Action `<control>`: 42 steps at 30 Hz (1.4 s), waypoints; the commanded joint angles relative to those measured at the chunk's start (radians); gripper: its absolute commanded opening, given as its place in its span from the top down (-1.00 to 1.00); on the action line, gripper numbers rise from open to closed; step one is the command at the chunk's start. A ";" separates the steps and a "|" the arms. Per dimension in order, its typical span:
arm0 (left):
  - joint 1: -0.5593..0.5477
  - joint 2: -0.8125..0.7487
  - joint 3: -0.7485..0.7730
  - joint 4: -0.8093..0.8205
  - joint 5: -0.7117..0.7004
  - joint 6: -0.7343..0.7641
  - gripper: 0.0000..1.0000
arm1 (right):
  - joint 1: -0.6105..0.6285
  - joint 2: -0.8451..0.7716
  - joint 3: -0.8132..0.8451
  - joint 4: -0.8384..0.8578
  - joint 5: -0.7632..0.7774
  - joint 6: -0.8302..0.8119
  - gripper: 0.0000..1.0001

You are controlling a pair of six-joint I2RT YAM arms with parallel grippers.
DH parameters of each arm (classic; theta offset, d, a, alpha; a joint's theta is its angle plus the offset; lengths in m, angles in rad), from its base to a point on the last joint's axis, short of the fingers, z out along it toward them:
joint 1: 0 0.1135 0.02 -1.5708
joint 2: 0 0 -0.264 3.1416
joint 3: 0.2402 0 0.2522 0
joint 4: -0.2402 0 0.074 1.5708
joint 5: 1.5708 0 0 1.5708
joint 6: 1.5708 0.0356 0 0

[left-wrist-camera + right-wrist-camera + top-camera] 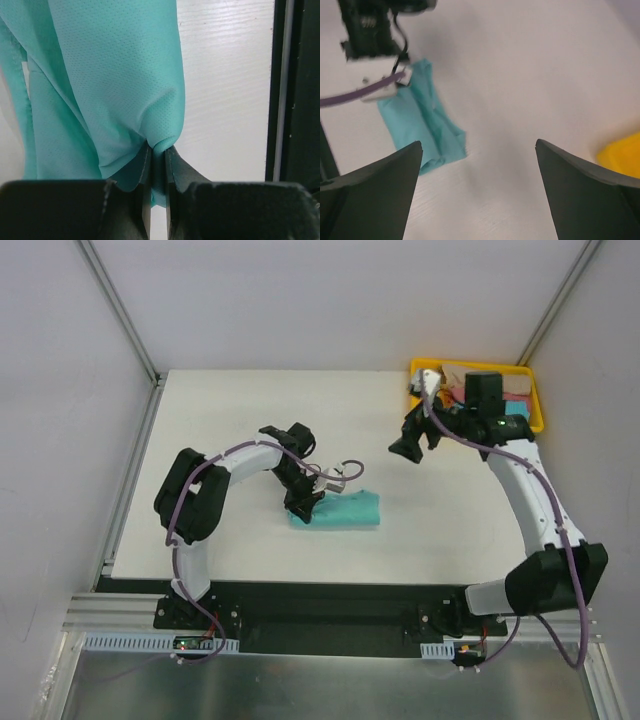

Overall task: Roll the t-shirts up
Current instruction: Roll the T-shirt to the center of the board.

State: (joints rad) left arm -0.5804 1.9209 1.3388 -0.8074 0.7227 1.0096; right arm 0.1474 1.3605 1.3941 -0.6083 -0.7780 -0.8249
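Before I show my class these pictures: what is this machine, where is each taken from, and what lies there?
Two robot arms with two-finger grippers stand on a white table. The wide picture looks down from above; the other two come from a camera on each wrist. A teal shirt lies on the table, and the left gripper is shut on a fold of it. The right gripper hangs open and empty. A yellow tray in the far right corner holds more shirts.

Teal shirt (345,508): a wrinkled folded band mid-desk (230,420), its 9 o'clock end pinched by the left hand (304,504). Tan shirt (458,371), pink shirt (518,390) and blue shirt (515,407) lie heaped at 1 o'clock.
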 commanded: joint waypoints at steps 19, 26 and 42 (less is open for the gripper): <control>0.008 0.098 0.106 -0.213 0.146 -0.026 1.00 | 0.472 -0.097 -0.629 0.318 0.220 -0.548 -0.93; 0.013 0.113 0.129 -0.228 0.150 -0.023 1.00 | 0.492 0.011 -0.623 0.321 0.255 -0.574 -0.90; 0.102 0.222 0.212 -0.515 0.340 -0.008 1.00 | 0.448 0.313 -0.267 -0.283 0.160 -0.631 0.62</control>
State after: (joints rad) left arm -0.5076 2.0945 1.4956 -1.1481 0.9226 0.9855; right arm 0.6487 1.5955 0.9813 -0.5194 -0.5060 -1.3918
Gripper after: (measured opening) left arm 0.080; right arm 0.274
